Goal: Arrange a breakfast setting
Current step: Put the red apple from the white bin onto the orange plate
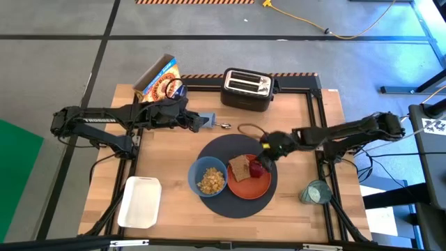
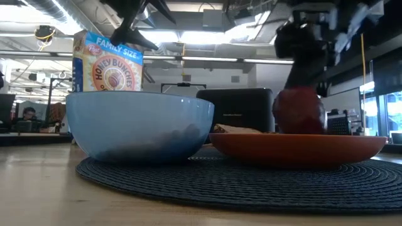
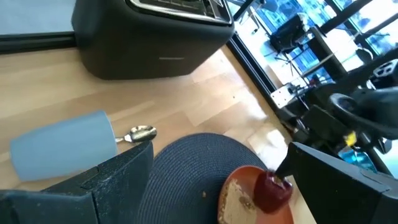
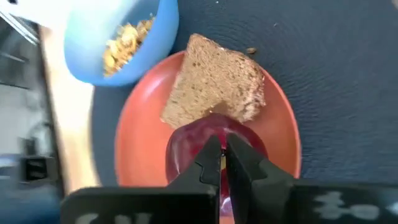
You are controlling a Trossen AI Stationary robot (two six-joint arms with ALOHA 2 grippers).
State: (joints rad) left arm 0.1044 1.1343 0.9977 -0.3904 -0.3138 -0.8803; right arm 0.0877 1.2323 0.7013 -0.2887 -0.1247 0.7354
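Note:
A dark round placemat (image 1: 223, 150) carries a blue bowl (image 1: 208, 176) of cereal and an orange plate (image 1: 254, 187). On the plate lie a brown toast slice (image 4: 214, 87) and a small red fruit (image 4: 205, 146). My right gripper (image 4: 222, 155) is shut right over the fruit's top, pointing slantwise down. A blue-grey cup with a metal spoon (image 3: 142, 133) in it lies on its side on the wood beyond the mat. My left gripper (image 1: 202, 120) hangs open above the cup. A teal glass (image 1: 315, 192) stands on the table to the mat's right. My right gripper's shut fingertips (image 4: 211, 163) stand at the top of the red fruit (image 2: 300, 112), coming from above and from the table's right. I cannot tell whether they touch it. The fruit's underside is hidden behind the plate's rim (image 2: 301, 139).
A black toaster (image 1: 247, 88) stands at the far edge and a cereal box (image 1: 159, 81) at the far left. A white rectangular tray (image 1: 139, 202) lies at the near left. Bare wood shows between the tray and the mat.

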